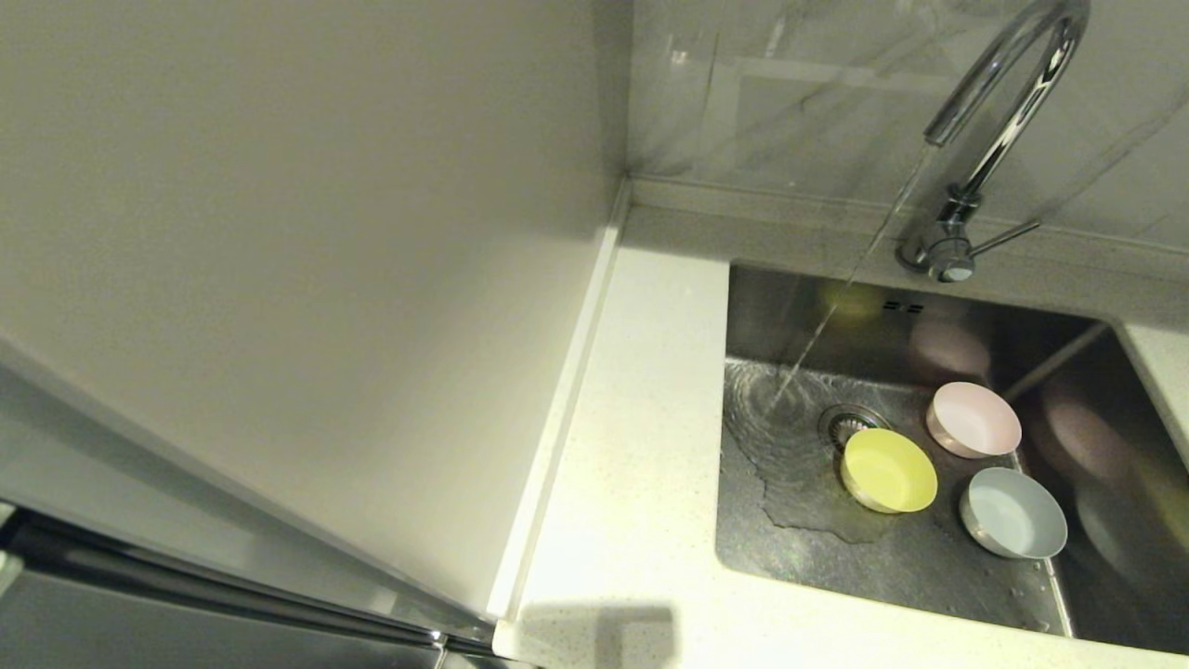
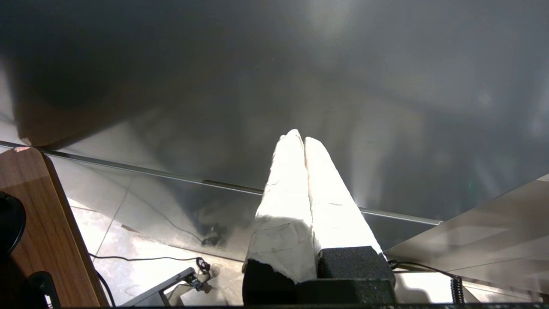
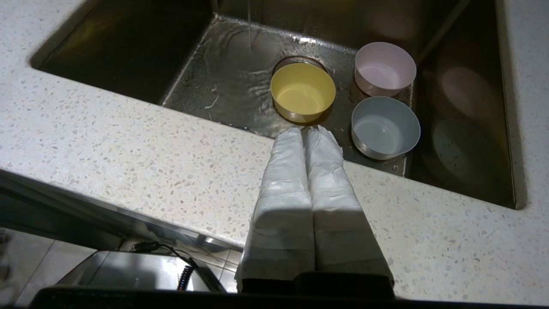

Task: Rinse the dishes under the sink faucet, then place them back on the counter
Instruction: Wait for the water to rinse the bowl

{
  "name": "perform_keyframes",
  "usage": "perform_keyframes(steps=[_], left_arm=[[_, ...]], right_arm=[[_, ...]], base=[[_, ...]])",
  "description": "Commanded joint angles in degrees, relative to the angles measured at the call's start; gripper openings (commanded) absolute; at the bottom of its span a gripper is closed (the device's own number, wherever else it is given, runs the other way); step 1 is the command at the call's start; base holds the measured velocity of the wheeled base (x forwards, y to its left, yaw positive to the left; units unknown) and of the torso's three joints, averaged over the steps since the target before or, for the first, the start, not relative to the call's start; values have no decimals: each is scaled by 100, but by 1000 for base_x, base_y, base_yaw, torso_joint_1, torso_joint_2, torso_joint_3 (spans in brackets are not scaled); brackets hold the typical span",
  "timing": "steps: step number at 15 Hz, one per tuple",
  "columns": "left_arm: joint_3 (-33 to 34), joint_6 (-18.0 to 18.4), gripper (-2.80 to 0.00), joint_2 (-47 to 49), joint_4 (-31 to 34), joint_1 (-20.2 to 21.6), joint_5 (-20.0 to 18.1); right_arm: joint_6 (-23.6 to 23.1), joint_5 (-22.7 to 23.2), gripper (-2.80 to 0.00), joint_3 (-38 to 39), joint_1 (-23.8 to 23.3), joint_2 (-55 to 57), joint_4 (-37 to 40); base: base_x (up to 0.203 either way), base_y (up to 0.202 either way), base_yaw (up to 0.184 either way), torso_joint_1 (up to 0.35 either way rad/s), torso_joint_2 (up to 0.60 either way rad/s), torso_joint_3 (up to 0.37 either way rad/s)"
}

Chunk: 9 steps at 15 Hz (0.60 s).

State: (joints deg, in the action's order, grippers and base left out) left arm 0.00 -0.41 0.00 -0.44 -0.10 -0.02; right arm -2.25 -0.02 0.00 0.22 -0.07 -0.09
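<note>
Counter (image 1: pixel 641 446): white, speckled, surrounds sink (image 1: pixel 1068 372). Faucet (image 1: pixel 1003 111): running into the basin. Yellow bowl (image 1: pixel 888 470), pink bowl (image 1: pixel 973 420), grey-blue bowl (image 1: pixel 1012 513): on sink floor beside drain. Right gripper (image 3: pixel 305 131): closed, empty, over counter edge. Left gripper (image 2: pixel 300 137): closed, empty, parked.

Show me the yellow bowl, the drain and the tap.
yellow bowl (image 1: pixel 889 470), head view, inside of the bowl.
drain (image 1: pixel 843 423), head view, its visible metal strainer.
tap (image 1: pixel 999 149), head view, curved chrome neck.
</note>
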Motion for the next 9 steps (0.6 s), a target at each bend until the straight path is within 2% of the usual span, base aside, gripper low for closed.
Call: perform_keyframes(steps=[1,9], left_arm=[[18,-3,-280,0,0,1,2],[18,-3,-280,0,0,1,2]], right_arm=[[-4,2,-280,0,4,7,0],[-65,37,-280,0,4,7,0]], base=[[0,0,0,0,0,0],[0,0,0,0,0,0]])
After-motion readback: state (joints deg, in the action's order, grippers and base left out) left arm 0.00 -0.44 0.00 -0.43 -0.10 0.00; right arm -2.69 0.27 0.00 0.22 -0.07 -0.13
